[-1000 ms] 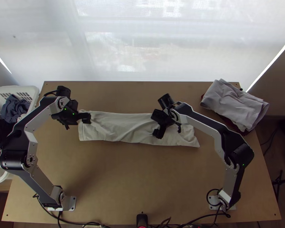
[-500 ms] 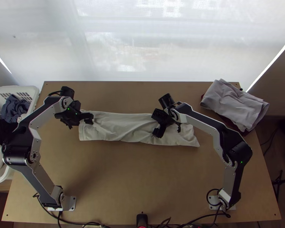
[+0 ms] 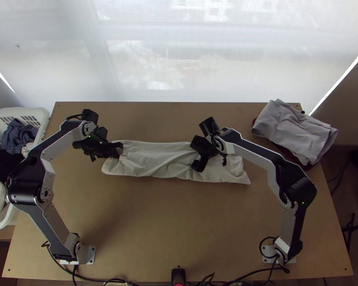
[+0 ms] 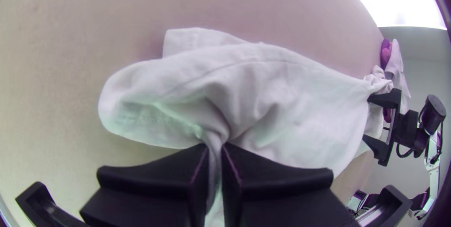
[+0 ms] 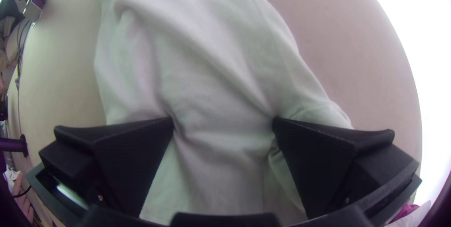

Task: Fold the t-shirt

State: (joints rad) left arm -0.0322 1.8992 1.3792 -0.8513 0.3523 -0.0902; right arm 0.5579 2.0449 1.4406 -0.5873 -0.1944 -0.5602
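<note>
On the table [image 3: 174, 219], we've got the t-shirt [image 3: 155, 159] in a strip, left end effector [image 4: 215, 147] pinching near one end, right end effector [image 5: 223, 120] spread; crosswise folds probably remain.

T-shirt [image 3: 164, 159]: one, off-white, plain where seen. Folded into a long, narrow strip, number of folds not determinable. Laid crosswise on the far half of the counter [image 3: 164, 229]. Surface rumpled, with soft creases along its length. Left end gathered into a pinch between the fingers of the left tool [image 3: 120, 148], cloth bunched there beside a rounded, looped fold; a further layer juts past the edge. Right end flatter, tapering to a near-side corner.
</note>
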